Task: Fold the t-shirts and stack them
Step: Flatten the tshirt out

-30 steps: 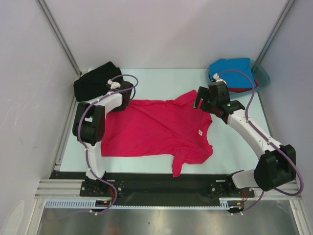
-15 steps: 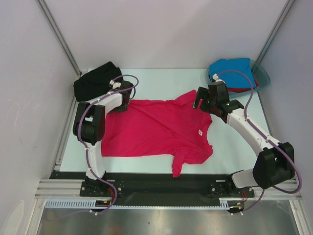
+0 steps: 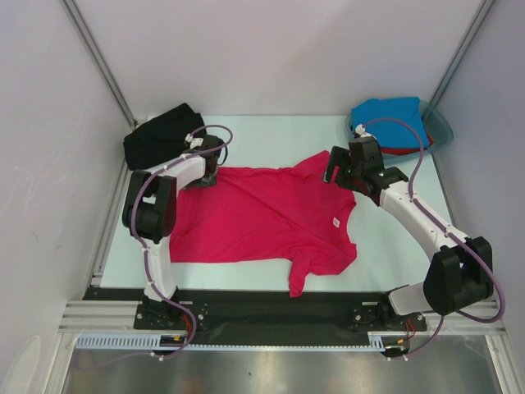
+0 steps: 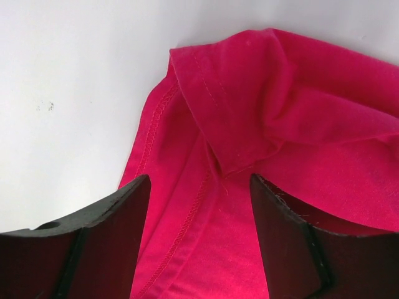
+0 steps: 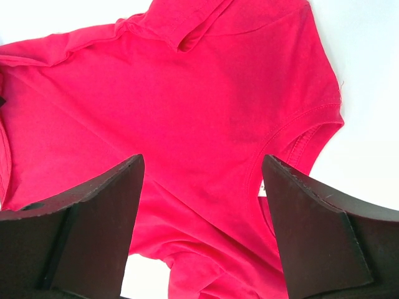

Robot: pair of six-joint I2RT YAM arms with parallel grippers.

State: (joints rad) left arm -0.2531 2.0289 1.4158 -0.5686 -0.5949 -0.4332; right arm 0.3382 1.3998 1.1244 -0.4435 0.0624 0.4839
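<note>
Since the crimson-pink t-shirt (image 3: 262, 217) was laid flat across the middle of the worktop (image 3: 271, 139) for folding, both claws were now open and empty over its far edge: the left gripper (image 4: 198, 187) above a turned-over hem corner, the right gripper (image 5: 202, 165) above the far sleeve. The folded black t-shirt (image 3: 160, 135) was kept at the far-left corner, presumably as the stack's base.

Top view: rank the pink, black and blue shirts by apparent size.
1. pink shirt, spread flat, clearly largest.
2. black shirt and blue shirt, both folded, look about alike; not ranking them.
</note>
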